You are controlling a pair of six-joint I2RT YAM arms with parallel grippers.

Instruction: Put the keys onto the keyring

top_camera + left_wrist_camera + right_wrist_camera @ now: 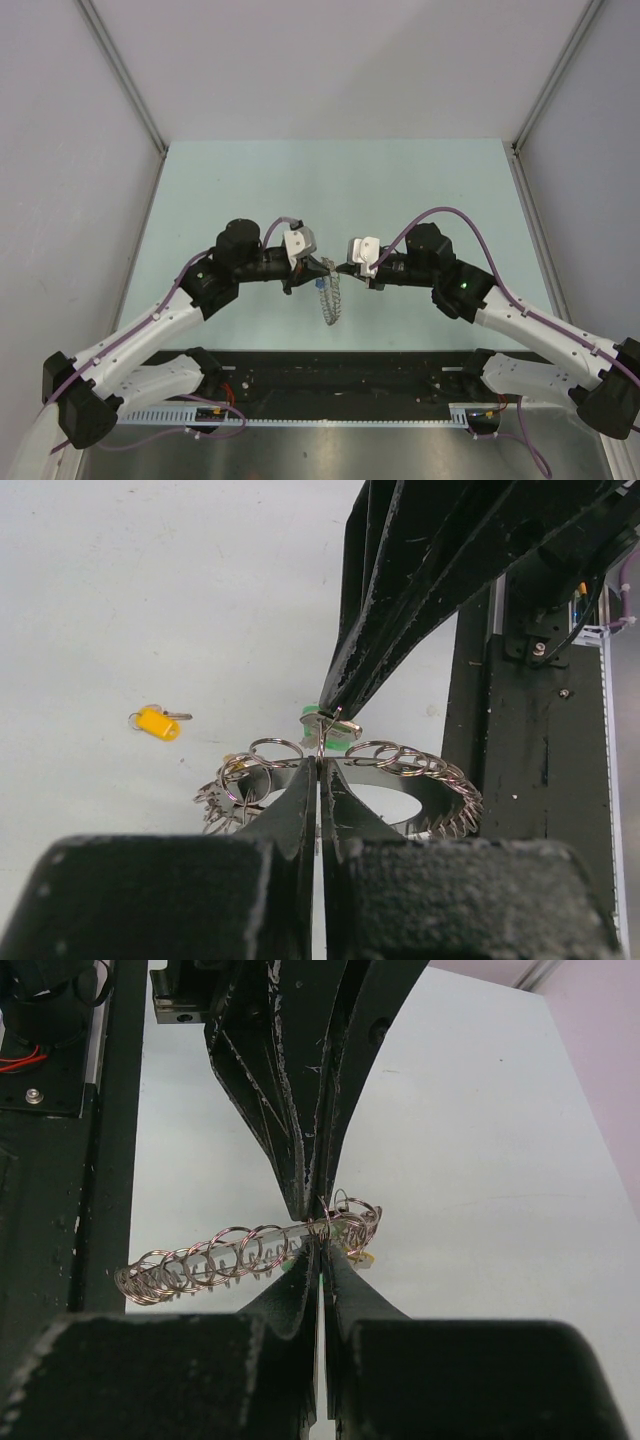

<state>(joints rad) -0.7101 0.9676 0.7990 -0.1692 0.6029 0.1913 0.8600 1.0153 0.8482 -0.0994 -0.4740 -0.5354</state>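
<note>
Left gripper [320, 765] clamps the keyring [420, 765], right gripper [320, 1252] pinches what I read as the green key [340, 740], yellow key [158, 723] lies apart.

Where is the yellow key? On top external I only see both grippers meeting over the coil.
Observer: Left wrist shows the yellow key lying alone on the table, apart from the keyring.
Operator: What is the right gripper holding?
Observer: The right gripper looks pinched on the head of the green key, just above the loops.
Operator: And the left?
Observer: Right wrist shows the left gripper shut on a loop near one end of the keyring.
</note>
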